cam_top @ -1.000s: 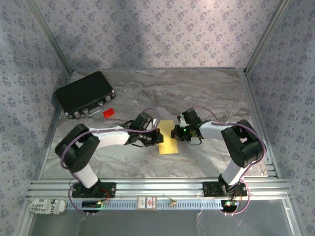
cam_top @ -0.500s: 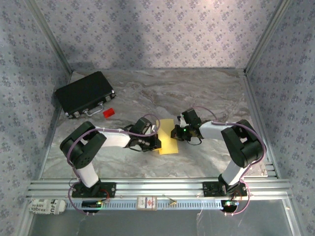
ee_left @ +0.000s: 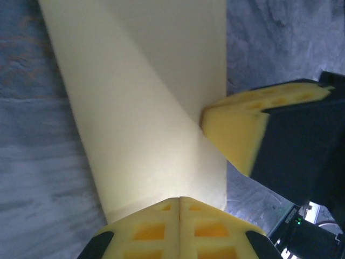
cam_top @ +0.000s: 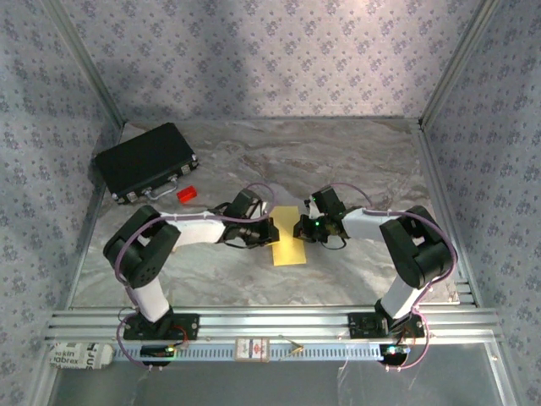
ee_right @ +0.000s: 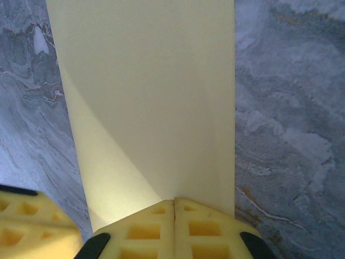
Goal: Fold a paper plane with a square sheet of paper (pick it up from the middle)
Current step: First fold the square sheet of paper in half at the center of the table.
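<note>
The square sheet of paper (cam_top: pixel 287 239) lies on the marbled table, folded into a narrow yellow strip. It runs up the left wrist view (ee_left: pixel 145 108), where a slanting shadow crosses it, and up the right wrist view (ee_right: pixel 151 97). My left gripper (cam_top: pixel 269 230) (ee_left: pixel 179 200) is shut, its closed tips resting on the strip's left side. From the opposite side my right gripper (cam_top: pixel 302 228) (ee_right: pixel 174 202) is shut too, tips down on the paper. The right gripper's yellow fingers (ee_left: pixel 237 132) touch the strip's edge in the left wrist view.
A black case (cam_top: pixel 145 161) lies at the far left, with a small red block (cam_top: pixel 186 194) just in front of it. Metal frame posts and patterned walls close in the table. An aluminium rail (cam_top: pixel 270 321) runs along the near edge.
The left arm's gripper slid toward the near end of the paper, then came back up along its left side. The right arm and the paper have stayed put.
</note>
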You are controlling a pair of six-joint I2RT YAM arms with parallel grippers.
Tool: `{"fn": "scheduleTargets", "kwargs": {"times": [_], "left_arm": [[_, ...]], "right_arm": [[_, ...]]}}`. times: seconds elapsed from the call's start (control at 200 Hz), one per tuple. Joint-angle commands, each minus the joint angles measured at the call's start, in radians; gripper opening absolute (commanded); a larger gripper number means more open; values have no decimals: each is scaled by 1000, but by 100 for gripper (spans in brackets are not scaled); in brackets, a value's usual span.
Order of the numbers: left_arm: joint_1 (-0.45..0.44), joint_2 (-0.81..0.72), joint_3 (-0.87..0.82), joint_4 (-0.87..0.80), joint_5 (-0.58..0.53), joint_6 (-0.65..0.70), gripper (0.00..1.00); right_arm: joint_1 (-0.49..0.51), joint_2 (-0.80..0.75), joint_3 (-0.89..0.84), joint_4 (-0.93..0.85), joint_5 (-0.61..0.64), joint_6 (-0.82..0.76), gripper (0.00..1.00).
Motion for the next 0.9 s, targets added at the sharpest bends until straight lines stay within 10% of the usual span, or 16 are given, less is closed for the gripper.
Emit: {"fn": "scheduleTargets", "kwargs": {"times": [0.0,0.894], "left_arm": [[5,45,-7,-3,-6,25,2],[53,129,65,-24,-31,40,3]], "right_arm": [[-2,52,-54,-192,142,-6,0],[-5,46,-49,-203,138,-6,0]]}}
